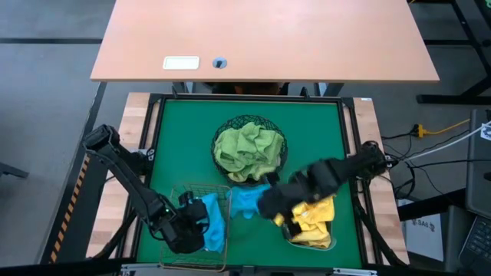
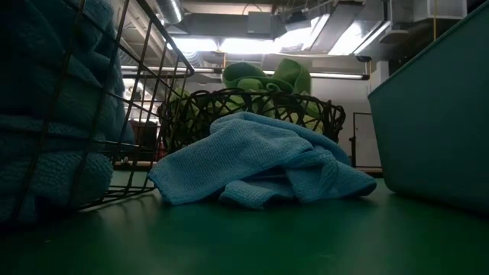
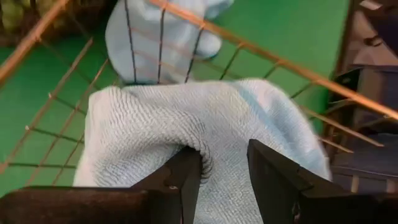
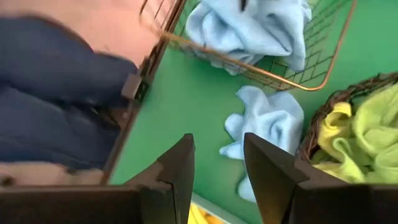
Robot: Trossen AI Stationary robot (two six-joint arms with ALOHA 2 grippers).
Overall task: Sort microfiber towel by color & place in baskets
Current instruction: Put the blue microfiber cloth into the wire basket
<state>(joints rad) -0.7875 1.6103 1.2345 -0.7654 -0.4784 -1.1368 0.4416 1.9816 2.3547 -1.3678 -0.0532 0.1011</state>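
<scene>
A sky-blue towel (image 1: 215,224) lies in the copper wire basket (image 1: 178,201) at the mat's near left; my left gripper (image 1: 198,218) is raised over the basket, shut on this towel. A second blue towel (image 1: 249,201) lies crumpled on the green mat between basket and tub, also in the low view (image 2: 260,160). Light green towels (image 1: 248,151) fill the round black wire bowl (image 1: 230,123). Yellow towels (image 1: 314,218) sit in the plastic tub (image 1: 311,245). My right gripper (image 1: 270,205) hovers open beside the tub, above the loose blue towel (image 4: 267,124). My left gripper (image 3: 224,168) has a bunched fold of the blue towel (image 3: 208,163) between its two fingers, and the cloth puckers against one fingertip (image 3: 189,177). The fingers come from above, slanting down towards the basket. The rest of the towel (image 3: 155,124) lies slack on the basket's wire floor.
The copper basket's rim (image 3: 261,53) and wire walls (image 2: 145,92) stand close below my left gripper. The tub wall (image 2: 435,122) rises on the near right. A wooden table (image 1: 261,38) stands beyond the mat's far edge. Bare mat (image 1: 322,130) shows beside the bowl.
</scene>
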